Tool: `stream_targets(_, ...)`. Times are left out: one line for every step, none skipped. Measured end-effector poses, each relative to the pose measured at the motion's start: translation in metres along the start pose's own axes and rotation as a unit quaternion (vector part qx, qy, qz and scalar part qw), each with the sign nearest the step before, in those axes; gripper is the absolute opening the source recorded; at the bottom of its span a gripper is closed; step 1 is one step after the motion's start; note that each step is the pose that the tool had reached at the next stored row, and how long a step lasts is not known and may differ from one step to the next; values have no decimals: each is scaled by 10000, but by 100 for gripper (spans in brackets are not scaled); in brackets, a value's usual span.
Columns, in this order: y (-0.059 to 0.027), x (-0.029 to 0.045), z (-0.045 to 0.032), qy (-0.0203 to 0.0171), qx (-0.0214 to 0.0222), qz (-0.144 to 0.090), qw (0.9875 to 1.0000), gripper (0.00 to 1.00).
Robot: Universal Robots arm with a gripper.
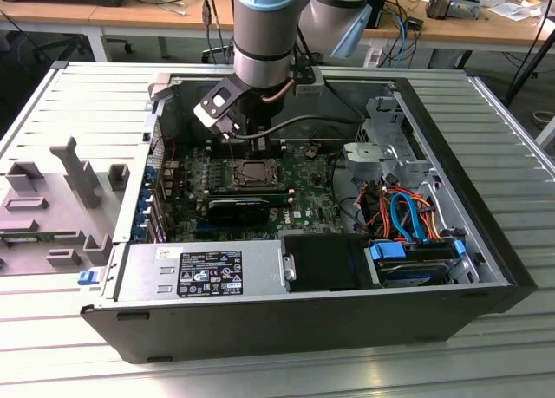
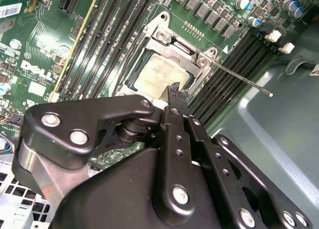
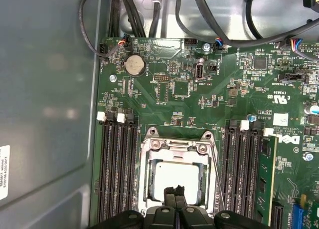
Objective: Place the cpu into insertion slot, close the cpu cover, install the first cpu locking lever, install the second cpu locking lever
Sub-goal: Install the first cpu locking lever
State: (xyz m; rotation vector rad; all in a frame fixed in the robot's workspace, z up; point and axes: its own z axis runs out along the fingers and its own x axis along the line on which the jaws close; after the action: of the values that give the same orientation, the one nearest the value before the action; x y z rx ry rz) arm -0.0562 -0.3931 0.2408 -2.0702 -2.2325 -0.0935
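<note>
End effector [image 3: 175, 189] pinched closed over one seated cpu [image 3: 173, 172].

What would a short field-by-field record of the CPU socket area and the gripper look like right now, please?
cpu: seated in the insertion slot
cpu cover: lying down, framing the chip
locking lever: thin rod angled out over the memory slots, seemingly unlatched
gripper: shut, tips above the cpu's edge, holding nothing visible
</note>
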Motion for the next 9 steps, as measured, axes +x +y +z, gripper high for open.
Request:
stream_targets(0, 0, 0, -1, 4, -34, 10000, 11)
stream_targets(0, 0, 0, -1, 8, -74, 10000, 11)
stream_targets(0, 0, 0, -2, 13, -115, 9999, 11)
stream_targets(0, 0, 0, -3, 16, -144, 9999, 11)
stream_targets(0, 0, 0, -3, 18, -165, 9999, 11)
stream_targets(0, 0, 0, -4, 22, -194, 9998, 11)
stream_targets(0, 0, 0, -4, 24, -214, 9998, 11)
stream_targets(0, 0, 0, -4, 26, -232, 9997, 11)
stream_targets(0, 0, 0, -5, 29, -256, 9997, 11)
